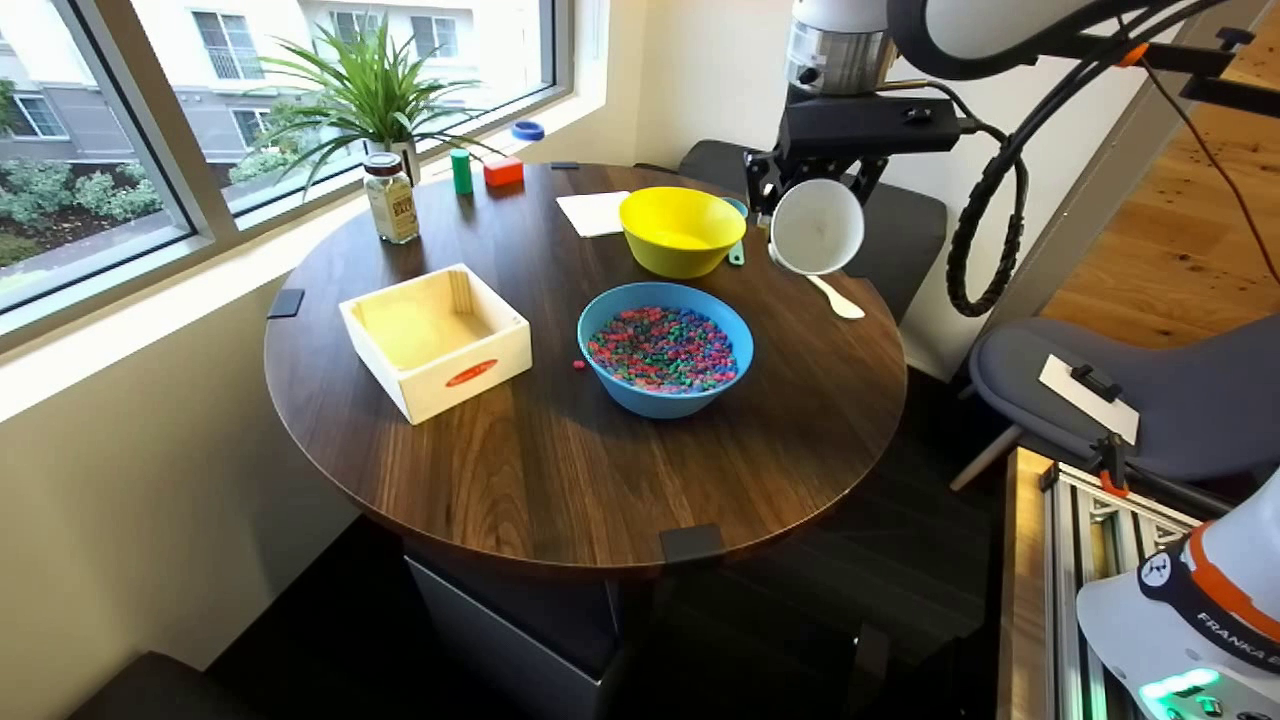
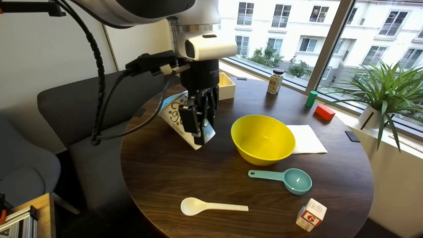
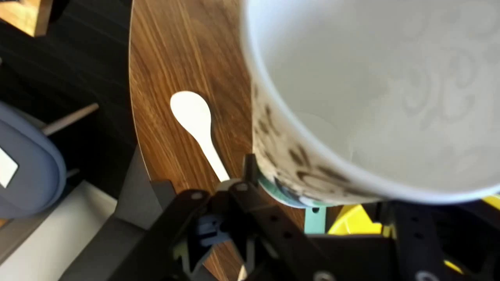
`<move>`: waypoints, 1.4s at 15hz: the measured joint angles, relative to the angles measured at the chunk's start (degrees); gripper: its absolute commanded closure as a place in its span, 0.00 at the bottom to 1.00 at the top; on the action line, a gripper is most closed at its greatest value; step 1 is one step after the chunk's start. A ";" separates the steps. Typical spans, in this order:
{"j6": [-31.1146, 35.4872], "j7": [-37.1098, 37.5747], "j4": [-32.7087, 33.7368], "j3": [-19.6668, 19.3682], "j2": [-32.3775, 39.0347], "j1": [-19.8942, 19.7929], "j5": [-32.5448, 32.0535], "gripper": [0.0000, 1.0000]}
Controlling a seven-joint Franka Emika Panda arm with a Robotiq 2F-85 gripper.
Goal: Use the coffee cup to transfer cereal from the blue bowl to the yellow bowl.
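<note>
My gripper (image 1: 815, 192) is shut on the white coffee cup (image 1: 818, 228) and holds it tilted in the air beside the yellow bowl (image 1: 680, 252), its mouth towards the blue bowl side. In an exterior view the gripper (image 2: 200, 132) covers part of the cup (image 2: 175, 114). The wrist view shows the cup's white inside (image 3: 375, 101) with no cereal visible in it. The blue bowl (image 1: 662, 403) holds a speckled mass of cereal (image 1: 665, 350). One loose piece lies beside it. The yellow bowl (image 2: 261, 155) shows no cereal inside.
A wooden box (image 1: 465, 375) stands beside the blue bowl. A white spoon (image 2: 214, 206), teal scoop (image 2: 297, 181) and number block (image 2: 310, 215) lie near the yellow bowl. A white napkin (image 2: 305, 138), jar (image 2: 275, 81), green cylinder (image 2: 311, 98) and red block (image 2: 325, 112) are farther off.
</note>
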 measured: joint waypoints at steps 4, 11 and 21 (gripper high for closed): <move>2.37 0.60 -0.15 1.22 -0.05 1.19 -2.44 0.39; 2.37 0.39 0.24 1.28 -0.02 1.21 -3.35 0.64; 0.92 1.91 8.43 7.06 5.19 6.82 -23.79 0.64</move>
